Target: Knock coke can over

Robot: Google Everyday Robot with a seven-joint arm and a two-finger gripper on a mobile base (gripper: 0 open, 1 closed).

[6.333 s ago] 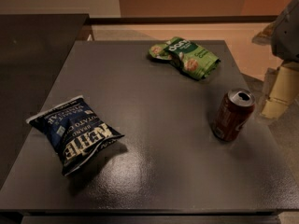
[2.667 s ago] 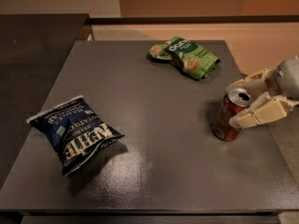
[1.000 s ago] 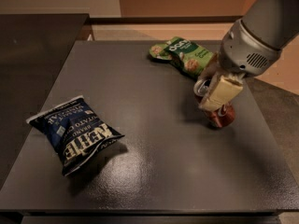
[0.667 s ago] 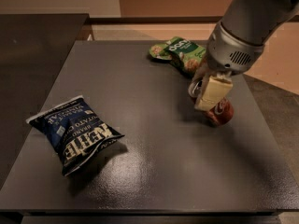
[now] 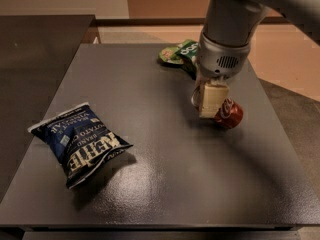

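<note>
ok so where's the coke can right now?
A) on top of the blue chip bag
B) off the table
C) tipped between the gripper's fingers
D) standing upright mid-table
C: the coke can is tipped between the gripper's fingers, well away from the blue chip bag.

Dark grey table (image 5: pixel 175 179), coke can (image 5: pixel 231 114) tipped low on it, gripper (image 5: pixel 208 102) around the middle of the coke can and partly covering it, green chip bag (image 5: pixel 181 53) beyond the coke can, blue chip bag (image 5: pixel 80 141) well left of the coke can.
</note>
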